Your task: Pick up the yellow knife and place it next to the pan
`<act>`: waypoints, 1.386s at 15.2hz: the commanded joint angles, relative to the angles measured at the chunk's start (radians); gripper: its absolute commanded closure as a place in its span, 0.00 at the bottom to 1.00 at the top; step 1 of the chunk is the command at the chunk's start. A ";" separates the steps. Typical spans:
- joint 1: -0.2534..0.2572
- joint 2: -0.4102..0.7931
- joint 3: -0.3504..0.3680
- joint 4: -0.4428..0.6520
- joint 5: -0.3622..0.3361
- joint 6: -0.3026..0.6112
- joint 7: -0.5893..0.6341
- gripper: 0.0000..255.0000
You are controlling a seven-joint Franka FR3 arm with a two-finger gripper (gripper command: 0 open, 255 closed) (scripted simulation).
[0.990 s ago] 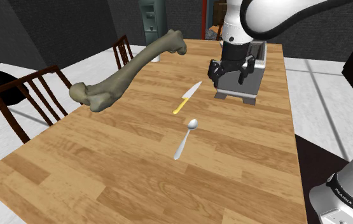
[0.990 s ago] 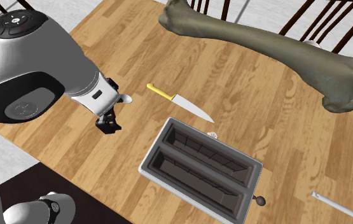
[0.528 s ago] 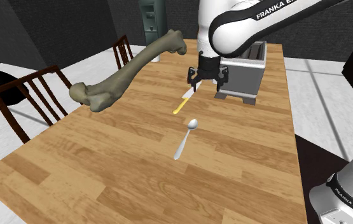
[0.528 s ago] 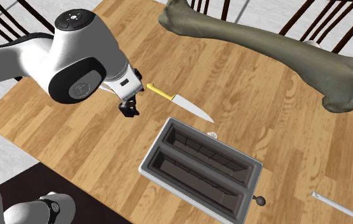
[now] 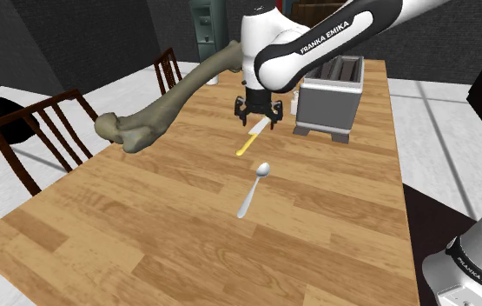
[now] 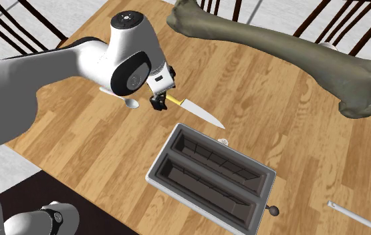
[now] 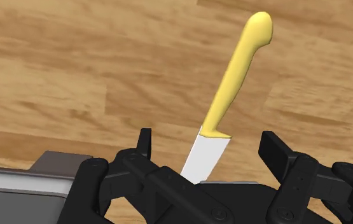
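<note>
Two black fingers point(image 7: 144, 145) stand apart on my wrist feed, one on each side of the knife point(image 7: 227, 95), and neither touches it. The gripper point(image 7: 208, 149) hangs over the spot where the pale blade meets the yellow handle, and the handle runs away from the hand across the wood grain.

From the shoulder camera I see the gripper point(image 5: 257, 119) pointing straight down over the knife point(image 5: 252, 137), which lies flat on the wooden table point(image 5: 143, 226). Its blade end points toward the far end of the table and its yellow handle toward the near side. Just to that view's right of the hand stands a grey toaster point(image 5: 330, 100) with two slots. A metal spoon point(image 5: 254, 187) lies nearer the camera, a little beyond the end of the handle and apart from it. A very large greyish bone point(image 5: 178, 91) stretches over the table's left edge in that view, above two dark wooden chairs point(image 5: 43, 130).

On the second exterior camera the gripper point(image 6: 156, 102) covers part of the handle, and the knife point(image 6: 194, 110) blade runs out toward the toaster point(image 6: 210, 175), its tip near the casing. The spoon point(image 6: 132, 103) bowl peeks from under the arm, and the bone point(image 6: 271, 47) lies across the far side of the table point(image 6: 277, 113).
</note>
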 commanded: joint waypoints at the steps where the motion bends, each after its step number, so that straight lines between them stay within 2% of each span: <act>1: 0.013 0.083 -0.017 0.072 -0.043 0.009 0.072 0.00; 9: 0.023 0.154 -0.039 0.064 -0.085 0.083 0.102 0.00; 17: 0.023 0.154 -0.039 0.064 -0.085 0.083 0.102 0.00; 18: 0.023 0.154 -0.039 0.064 -0.085 0.083 0.102 1.00; 21: 0.023 0.154 -0.039 0.064 -0.085 0.083 0.102 1.00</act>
